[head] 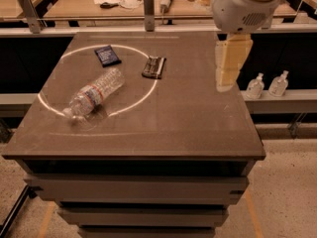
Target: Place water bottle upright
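The water bottle (pixel 95 93) is clear ribbed plastic with a white label banded red and blue. It lies on its side on the dark table (pixel 198 123), inside a thin white ring, with its neck toward the front left. My gripper (pixel 228 63) hangs from the white arm at the upper right, above the table's right part. It is well to the right of the bottle, apart from it, and holds nothing that I can see.
A flat dark blue packet (pixel 107 55) and a small black object (pixel 154 67) lie near the back of the ring. Two small clear pump-top bottles (pixel 255 86) stand on a ledge right of the table. A cluttered bench runs behind.
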You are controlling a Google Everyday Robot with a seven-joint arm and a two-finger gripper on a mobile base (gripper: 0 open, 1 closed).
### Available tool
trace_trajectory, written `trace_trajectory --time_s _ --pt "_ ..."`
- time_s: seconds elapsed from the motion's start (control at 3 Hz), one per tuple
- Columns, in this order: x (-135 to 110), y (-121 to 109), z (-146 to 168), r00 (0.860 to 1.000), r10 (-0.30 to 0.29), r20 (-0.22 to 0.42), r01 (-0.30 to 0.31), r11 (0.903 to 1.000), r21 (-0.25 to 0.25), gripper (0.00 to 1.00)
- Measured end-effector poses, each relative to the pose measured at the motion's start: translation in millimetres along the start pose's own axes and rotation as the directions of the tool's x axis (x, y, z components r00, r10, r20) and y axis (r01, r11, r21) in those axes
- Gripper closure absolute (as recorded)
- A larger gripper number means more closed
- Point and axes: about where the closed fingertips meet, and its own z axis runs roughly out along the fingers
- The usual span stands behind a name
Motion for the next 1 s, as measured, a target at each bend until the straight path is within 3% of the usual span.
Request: trace_trajectory --time_s 0.33,0.67,1.0 --pt "-39 -22 21 0.981 -0.187 -0.052 0.187 0.9822 0.014 0.0" --pt "-87 -31 61 0.936 -0.351 -0.036 0.349 0.9359 -0.045 0.0" --pt "-112 -28 86 0.905 -0.425 0.005 0.423 0.901 -0.094 0.0"
